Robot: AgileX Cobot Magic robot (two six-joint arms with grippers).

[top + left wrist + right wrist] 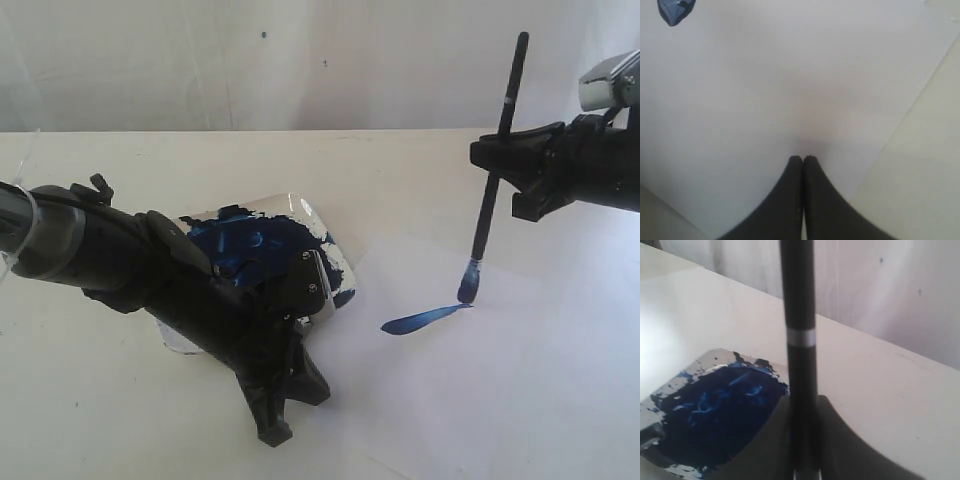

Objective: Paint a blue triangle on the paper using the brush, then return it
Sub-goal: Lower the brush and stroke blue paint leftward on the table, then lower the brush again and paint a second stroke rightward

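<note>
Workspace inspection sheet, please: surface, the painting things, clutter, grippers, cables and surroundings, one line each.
Surface: off-white table, flat.
Job's things: white paper lies flat on the table; one blue stroke on it, no triangle yet; brush near upright, tip on the paper at the stroke's end; dish beside it holds dark blue paint.
Clutter: nothing seen.
Grippers: left gripper shut, empty, tips down at the paper; right gripper shut on the brush's handle.
Cables: nothing seen.
Surroundings: white backdrop with a few dark specks.
</note>
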